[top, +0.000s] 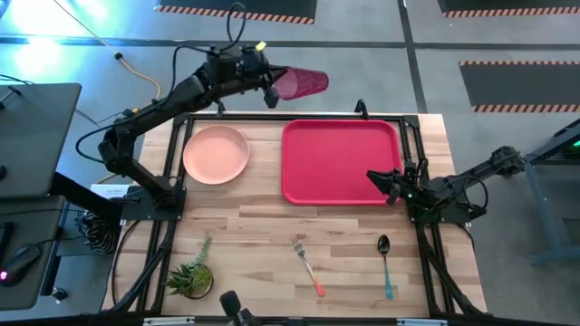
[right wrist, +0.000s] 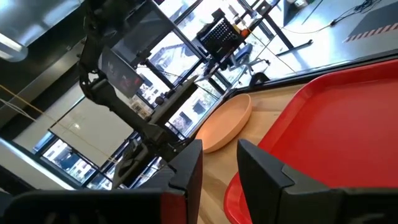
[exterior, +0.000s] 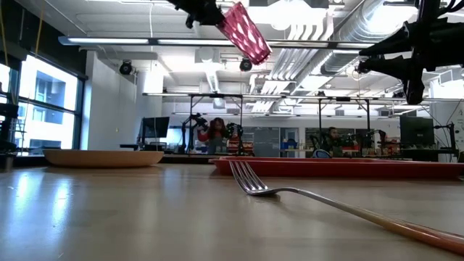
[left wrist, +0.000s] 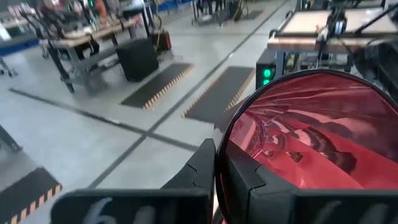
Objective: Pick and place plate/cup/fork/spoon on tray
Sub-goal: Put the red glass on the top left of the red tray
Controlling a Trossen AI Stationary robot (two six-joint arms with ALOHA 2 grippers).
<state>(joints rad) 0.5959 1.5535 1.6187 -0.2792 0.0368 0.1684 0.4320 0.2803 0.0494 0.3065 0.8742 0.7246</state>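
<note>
My left gripper [top: 270, 86] is shut on the dark red cup [top: 304, 83] and holds it high in the air, past the table's far edge and off the tray's far left corner. The red tray [top: 340, 161] lies at the table's far right. The peach-pink plate [top: 216, 154] lies flat to its left. The fork [top: 308, 264] and the teal-handled spoon [top: 385, 263] lie near the front edge. My right gripper [top: 373, 178] is open and empty above the tray's near right corner. My left gripper holds the cup by its wall at the rim [left wrist: 219, 163], with one finger [left wrist: 245, 183] inside the mouth and one [left wrist: 199, 168] outside. The cup is lifted clear and lies tipped on its side [exterior: 246, 32], mouth toward the gripper and base pointing away, toward the table's right.
A small potted plant [top: 190, 276] stands at the near left corner. Bare wood lies between the tray and the cutlery. The tray's inside [right wrist: 348, 143] holds nothing. Dark frame rails run along the table's left and right edges.
</note>
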